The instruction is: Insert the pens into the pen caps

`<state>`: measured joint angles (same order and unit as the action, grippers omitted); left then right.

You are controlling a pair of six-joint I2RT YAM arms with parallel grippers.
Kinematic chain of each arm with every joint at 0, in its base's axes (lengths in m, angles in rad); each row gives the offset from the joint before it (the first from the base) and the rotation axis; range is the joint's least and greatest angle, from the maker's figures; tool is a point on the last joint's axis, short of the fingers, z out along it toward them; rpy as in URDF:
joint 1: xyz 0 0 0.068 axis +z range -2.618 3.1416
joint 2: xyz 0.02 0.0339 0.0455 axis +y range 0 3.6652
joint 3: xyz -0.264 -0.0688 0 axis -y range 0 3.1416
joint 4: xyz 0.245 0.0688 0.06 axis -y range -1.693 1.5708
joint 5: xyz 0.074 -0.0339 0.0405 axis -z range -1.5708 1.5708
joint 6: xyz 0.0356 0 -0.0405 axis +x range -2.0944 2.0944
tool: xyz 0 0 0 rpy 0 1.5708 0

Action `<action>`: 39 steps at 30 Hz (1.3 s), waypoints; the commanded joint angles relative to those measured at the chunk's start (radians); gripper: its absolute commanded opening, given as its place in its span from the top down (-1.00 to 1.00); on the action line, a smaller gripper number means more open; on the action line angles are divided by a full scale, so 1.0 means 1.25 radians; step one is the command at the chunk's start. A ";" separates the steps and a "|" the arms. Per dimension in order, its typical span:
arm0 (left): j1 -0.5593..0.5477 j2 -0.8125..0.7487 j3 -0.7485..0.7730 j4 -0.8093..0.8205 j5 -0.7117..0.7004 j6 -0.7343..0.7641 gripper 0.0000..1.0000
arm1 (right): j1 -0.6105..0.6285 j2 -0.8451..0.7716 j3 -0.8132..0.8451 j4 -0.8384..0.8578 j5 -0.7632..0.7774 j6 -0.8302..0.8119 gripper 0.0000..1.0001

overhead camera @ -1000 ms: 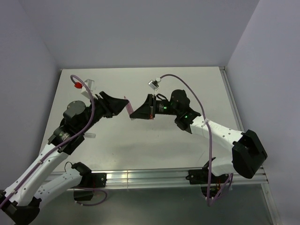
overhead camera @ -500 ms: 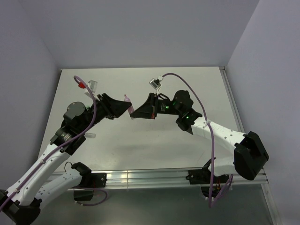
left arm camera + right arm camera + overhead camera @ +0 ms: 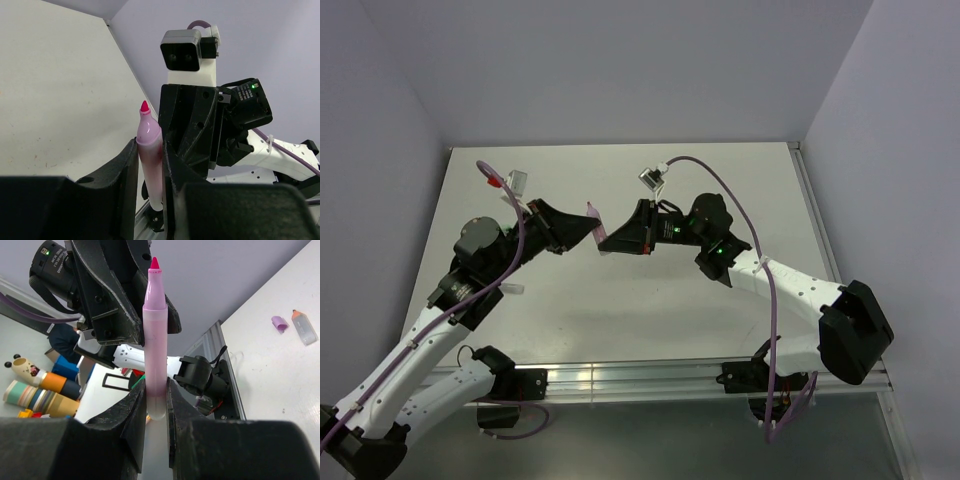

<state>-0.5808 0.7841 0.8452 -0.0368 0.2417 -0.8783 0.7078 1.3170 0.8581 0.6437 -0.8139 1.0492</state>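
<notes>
**Pink pen shared between both grippers above the table**

The slim pink marker pen point(image 3: 155, 340), uncapped with its magenta tip bare, hangs in the air over the pale table point(image 3: 620, 300), between the two arms. The left gripper point(image 3: 149, 150) has its black fingers pressed against both sides of the barrel. The right gripper point(image 3: 156, 390) faces it and is likewise clamped on the butt end. Neither wrist view shows a gap at the fingers, and which gripper bears the load cannot be told. On the table, well apart from the pen, a stubby purple plastic cap point(image 3: 278, 323) lies just beside a short pale marker with an orange tip point(image 3: 306, 332).

This reads as a hand-over or regrasp ahead of capping. To do it well, only one gripper should let go, and only once the other's hold is sure. It should open slowly and back straight out along its own fingers, so the barrel is not dragged askew. The gripper left holding the pen is best placed low on the barrel, with the tip end free to enter a cap. The freed gripper would then take the purple cap with its mouth outward; which way that mouth faces is too small to tell. A smooth round barrel can pivot in a two-finger pinch, so slow moves suit.
</notes>
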 commanded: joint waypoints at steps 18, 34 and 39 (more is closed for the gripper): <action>0.004 0.019 -0.042 0.160 0.066 -0.035 0.99 | 0.023 0.014 0.058 -0.040 0.006 -0.050 0.38; 0.004 -0.008 -0.077 0.161 0.068 -0.047 0.99 | 0.022 0.018 0.058 -0.043 0.022 -0.058 0.43; 0.004 -0.015 -0.085 0.160 0.067 -0.051 0.99 | 0.020 0.016 0.056 -0.041 0.023 -0.058 0.40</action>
<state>-0.5758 0.7883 0.7540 0.1318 0.2943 -0.9455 0.7353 1.3319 0.8917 0.5606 -0.8135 0.9859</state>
